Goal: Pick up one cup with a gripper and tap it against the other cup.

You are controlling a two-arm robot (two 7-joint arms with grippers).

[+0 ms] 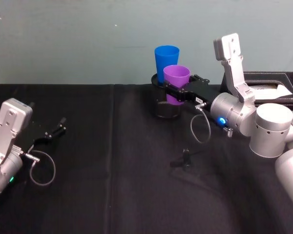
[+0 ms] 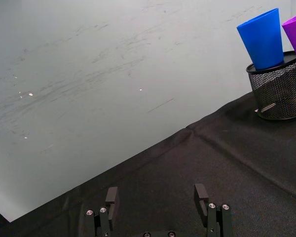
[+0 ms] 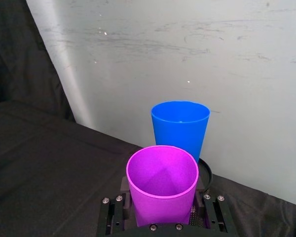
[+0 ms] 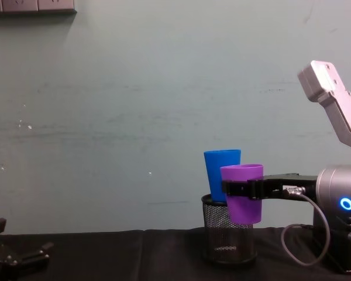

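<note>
My right gripper (image 1: 178,92) is shut on the purple cup (image 1: 176,78) and holds it upright above the table, level with the rim of the black mesh pen holder (image 1: 167,109). The blue cup (image 1: 166,58) stands tilted in that holder, just behind the purple one. From the chest, the purple cup (image 4: 244,193) overlaps the blue cup (image 4: 219,175); whether they touch I cannot tell. In the right wrist view the purple cup (image 3: 162,187) sits between the fingers, with the blue cup (image 3: 180,126) close beyond it. My left gripper (image 2: 157,197) is parked open at the far left (image 1: 56,130).
A black box (image 1: 271,87) with white paper in it sits at the back right, behind the right arm. A small black object (image 1: 183,161) lies on the black cloth in front of the pen holder. The pale wall stands close behind the cups.
</note>
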